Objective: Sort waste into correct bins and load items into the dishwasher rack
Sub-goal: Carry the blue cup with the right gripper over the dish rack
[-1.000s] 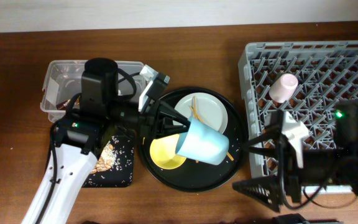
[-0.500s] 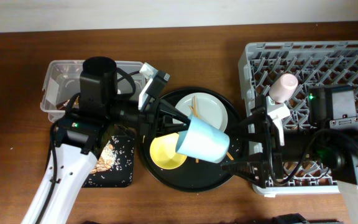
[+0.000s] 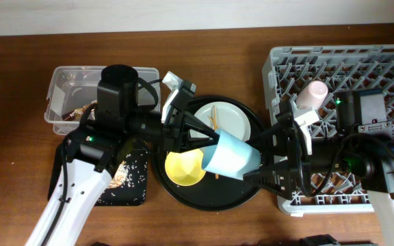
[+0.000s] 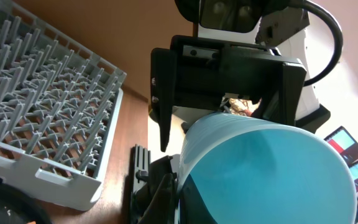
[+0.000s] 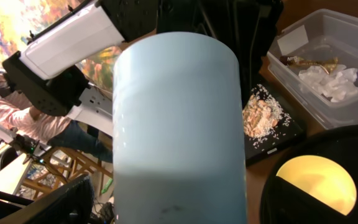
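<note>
Obstacles: small blue cup (image 3: 230, 156) held over large round black tray (image 3: 204, 198), left gripper (image 3: 205, 140) and right gripper (image 3: 252, 162) crowding either end; right arm (image 3: 361, 164) overhangs front of large grey lattice rack (image 3: 361, 61). Free: rear rack rows beyond small pink cup (image 3: 312, 94); bare brown wooden table (image 3: 217, 61) behind tray.

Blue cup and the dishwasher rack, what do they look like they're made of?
The blue cup looks like plastic, possibly melamine: a smooth, evenly coloured wall with a soft satin sheen. The dishwasher rack looks like moulded grey plastic: a matte lattice base with upright pegs of the same colour.
</note>
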Tool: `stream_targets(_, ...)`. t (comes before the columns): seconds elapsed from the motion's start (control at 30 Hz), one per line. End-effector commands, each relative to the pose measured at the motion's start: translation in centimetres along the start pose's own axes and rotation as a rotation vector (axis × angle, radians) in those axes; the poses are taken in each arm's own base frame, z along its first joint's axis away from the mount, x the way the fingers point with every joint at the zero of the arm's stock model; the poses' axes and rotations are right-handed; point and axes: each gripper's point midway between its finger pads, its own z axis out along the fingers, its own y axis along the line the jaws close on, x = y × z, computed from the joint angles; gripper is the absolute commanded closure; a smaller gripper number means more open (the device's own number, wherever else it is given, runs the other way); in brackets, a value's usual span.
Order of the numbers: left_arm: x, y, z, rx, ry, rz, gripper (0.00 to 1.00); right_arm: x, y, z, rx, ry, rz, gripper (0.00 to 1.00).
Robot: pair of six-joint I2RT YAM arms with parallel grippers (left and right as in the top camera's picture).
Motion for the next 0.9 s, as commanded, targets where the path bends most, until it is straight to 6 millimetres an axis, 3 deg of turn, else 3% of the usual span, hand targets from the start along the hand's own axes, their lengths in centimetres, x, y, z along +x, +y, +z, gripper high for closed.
stream_targets(0.0, -0.2, -0.1, 0.0, -0.008, -0.003, 0.027, 0.99, -0.2, 0.7, 0.1, -0.040, -0.015, -0.012, 0.13)
stream_targets(0.13, -0.3, 0.1, 0.0, -0.018, -0.006, 0.033, 0.99, -0.1, 0.7, 0.1, -0.041, -0.013, -0.004, 0.21)
stream_targets(0.87, -1.3, -0.1, 0.2, -0.024, -0.025, 0.081, 0.99, 0.2, 0.2, 0.1, -0.011, 0.004, -0.003, 0.25)
